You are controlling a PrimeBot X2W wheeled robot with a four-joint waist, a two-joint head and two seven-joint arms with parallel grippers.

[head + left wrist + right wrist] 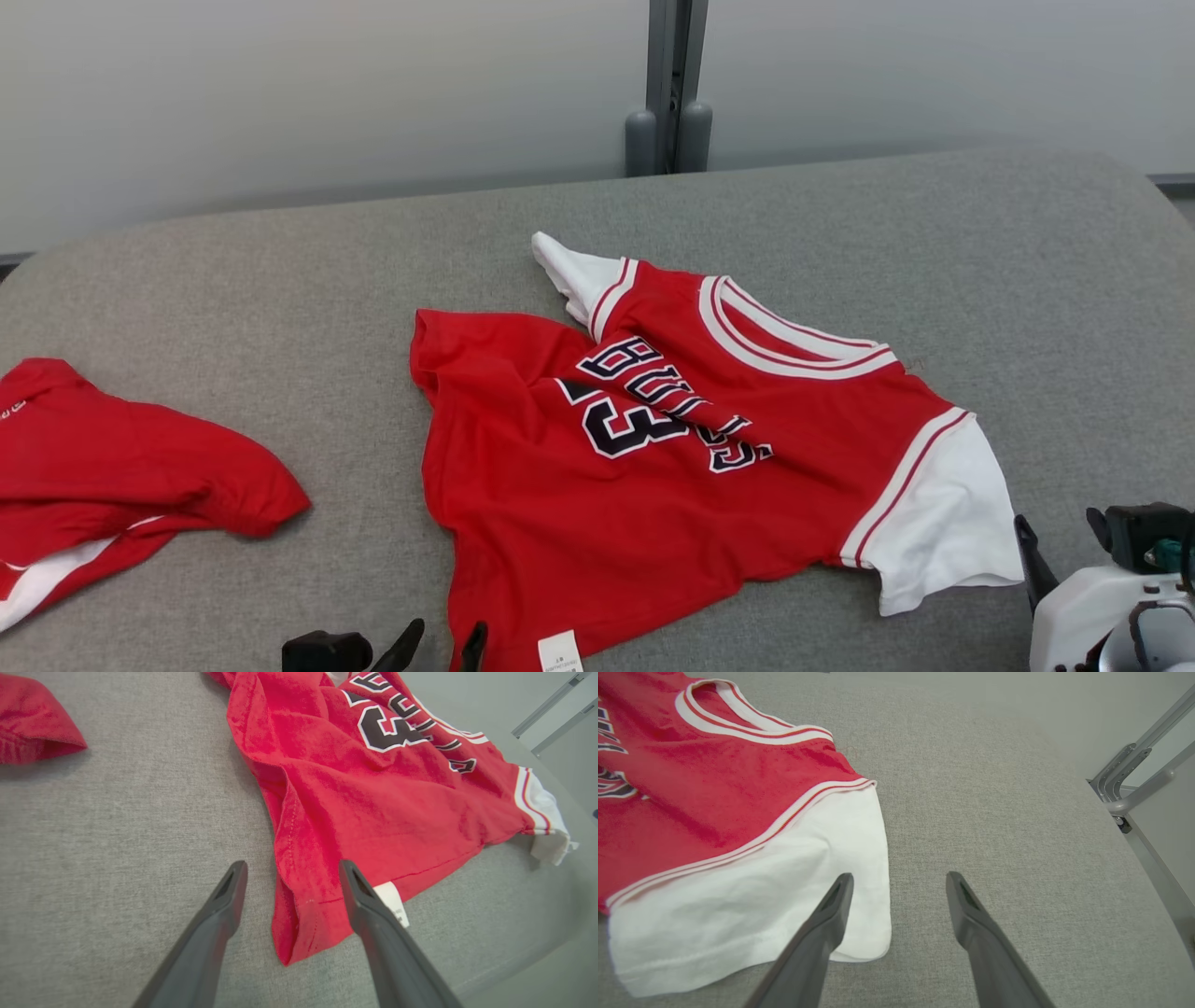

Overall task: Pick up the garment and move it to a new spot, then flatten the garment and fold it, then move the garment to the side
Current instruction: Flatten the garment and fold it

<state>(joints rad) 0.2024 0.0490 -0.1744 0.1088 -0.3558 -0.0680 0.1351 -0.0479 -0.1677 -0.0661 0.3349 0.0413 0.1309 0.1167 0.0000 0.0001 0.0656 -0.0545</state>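
Soft, even, fairly bright light fills all three views. In the head view the jersey (653, 485) throws only a thin, pale shadow onto the grey table (280, 280) along its lower right edge. Both wrist views bow toward their corners, and the lower right of the left wrist view is blurred.

Jersey (653, 467) lettering (672, 392): crease across chest swallows middle letters and part of number, word not readable whole. Hem label (560, 651): cut by bottom edge in head view, print too small to read. Far sleeve (574, 271): bunched, partly tucked under. Second red garment (121, 467): runs off left edge, shape unclear. Left gripper (446, 627): just tips of fingers (406, 639) above bottom edge; contact with hem, cannot tell. Right gripper (900, 877): body cut by lower right corner in head view.
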